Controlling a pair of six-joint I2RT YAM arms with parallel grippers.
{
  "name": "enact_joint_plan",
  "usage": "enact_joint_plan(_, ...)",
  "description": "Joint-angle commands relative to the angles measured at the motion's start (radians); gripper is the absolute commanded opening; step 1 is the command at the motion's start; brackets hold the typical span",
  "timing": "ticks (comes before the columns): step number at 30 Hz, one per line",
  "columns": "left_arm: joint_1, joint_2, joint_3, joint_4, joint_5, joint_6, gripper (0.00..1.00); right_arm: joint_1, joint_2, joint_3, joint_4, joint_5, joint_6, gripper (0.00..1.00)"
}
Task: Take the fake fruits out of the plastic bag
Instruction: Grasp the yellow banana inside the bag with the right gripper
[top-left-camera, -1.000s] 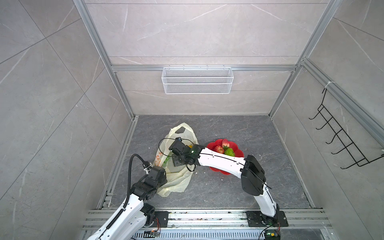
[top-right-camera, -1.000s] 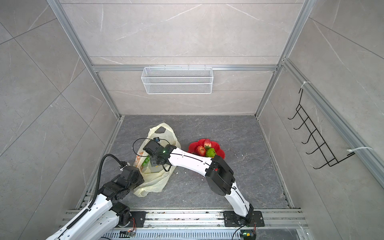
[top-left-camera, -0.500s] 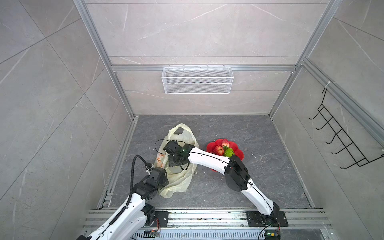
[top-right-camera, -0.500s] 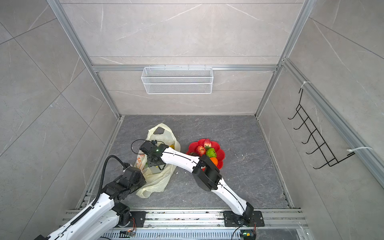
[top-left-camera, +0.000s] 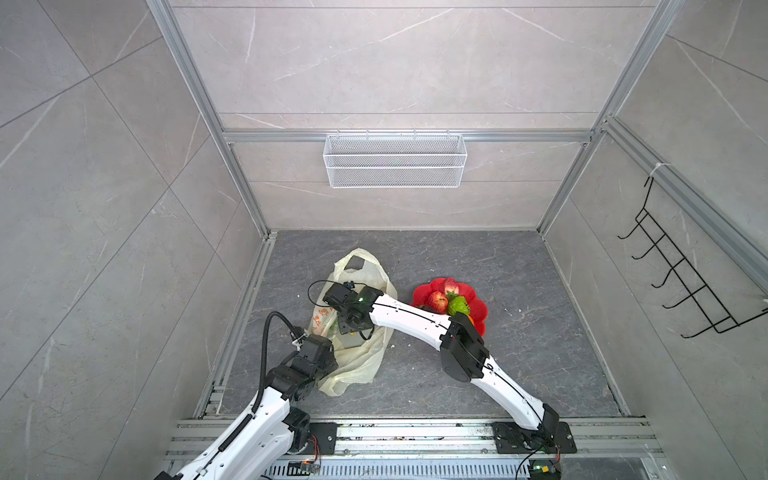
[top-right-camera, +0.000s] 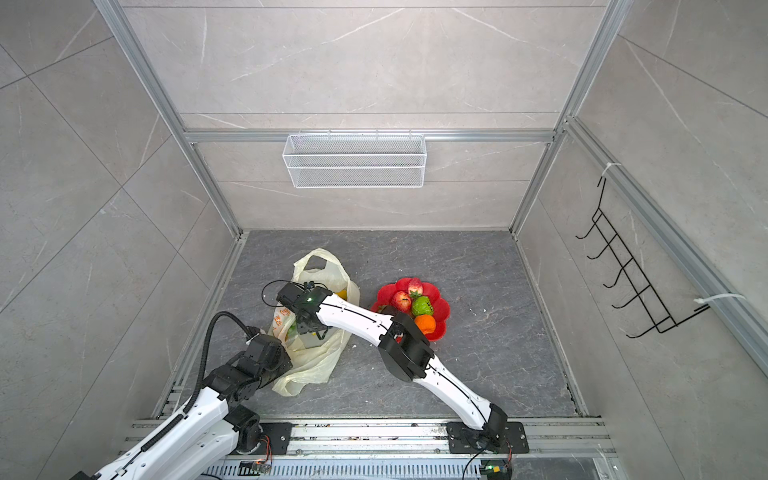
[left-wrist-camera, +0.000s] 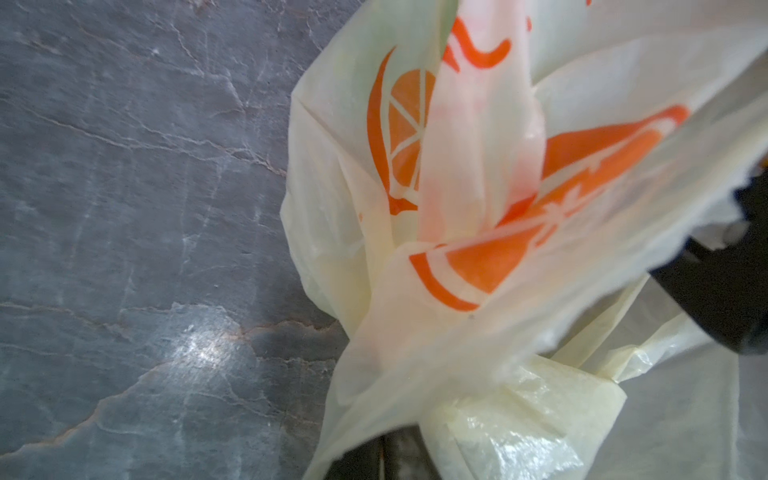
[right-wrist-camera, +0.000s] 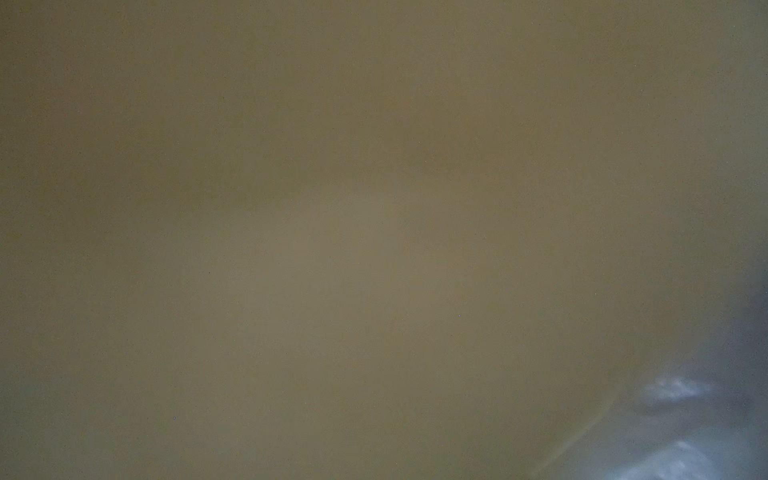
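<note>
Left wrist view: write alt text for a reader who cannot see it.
A crinkled, translucent cream-yellow plastic bag with orange printed marks fills over half the picture, gathered into a bunch. Dark grey veined stone floor shows beside it.

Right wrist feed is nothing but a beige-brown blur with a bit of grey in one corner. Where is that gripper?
Observer: In both top views the right gripper reaches down into the plastic bag. Its fingertips are hidden by the film.
Operator: Is anything holding the bag?
Observer: Yes. The left gripper is shut on a bunched fold of it, at the bag's near left side.
Operator: Any fruit inside near my gripper?
Observer: What looks like a green fruit shows through the film just left of the right gripper, next to the orange print.
</note>
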Motion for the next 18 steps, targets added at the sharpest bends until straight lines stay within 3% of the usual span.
enact_joint_plan(1,-0.005,-0.029,-0.003,-0.05,-0.045,-0.039,0.0,-0.005,0.016,0.03,-0.049,0.021,0.01,0.55)
enact_joint_plan(11,-0.005,-0.185,-0.032,-0.123,-0.107,-0.108,0.0,-0.005,0.013,-0.029,-0.028,0.05,0.009,0.43)
enact_joint_plan(18,-0.005,-0.139,-0.024,-0.088,-0.097,-0.092,0.0,0.002,-0.088,-0.16,0.085,0.042,-0.003,0.36)
